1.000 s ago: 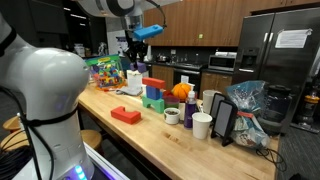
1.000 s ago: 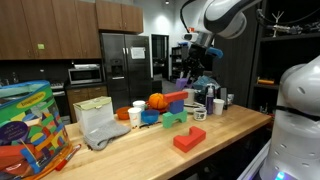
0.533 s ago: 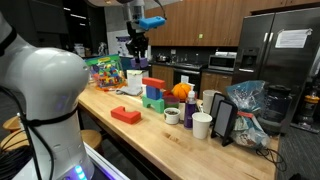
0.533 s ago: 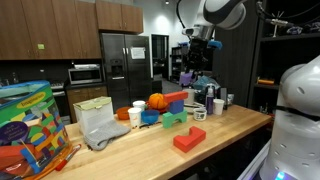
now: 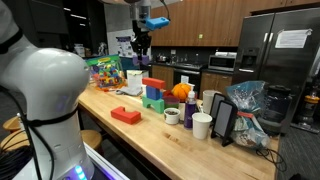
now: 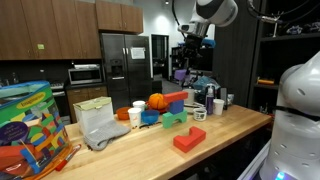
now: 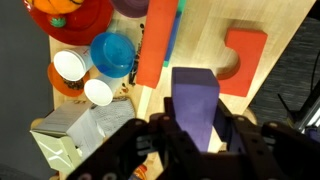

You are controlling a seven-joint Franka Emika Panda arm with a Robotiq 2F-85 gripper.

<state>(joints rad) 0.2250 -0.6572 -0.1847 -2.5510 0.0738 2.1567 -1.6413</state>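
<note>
My gripper (image 7: 197, 128) is shut on a purple block (image 7: 195, 98), with a finger on each side of it. In both exterior views the gripper (image 5: 142, 48) (image 6: 186, 62) hangs high above the far end of the wooden counter, and the purple block (image 6: 181, 74) hangs from it. Below it in the wrist view lie a long orange-red block (image 7: 156, 45), a red arch block (image 7: 244, 58), a blue cup (image 7: 112, 52) and two white cups (image 7: 70, 65).
A stack of coloured blocks (image 5: 153, 92) and an orange pumpkin (image 6: 157, 101) stand mid-counter. A red block (image 5: 126, 115) lies near the front edge. Cups (image 5: 201, 125), a tablet (image 5: 223, 120), a bag (image 5: 245, 105) and a toy box (image 6: 25, 125) stand on the counter. A fridge (image 5: 285, 60) stands behind.
The gripper has risen higher above the counter with the purple block still in it, and the arm has swung a little. The things on the counter have not moved.
</note>
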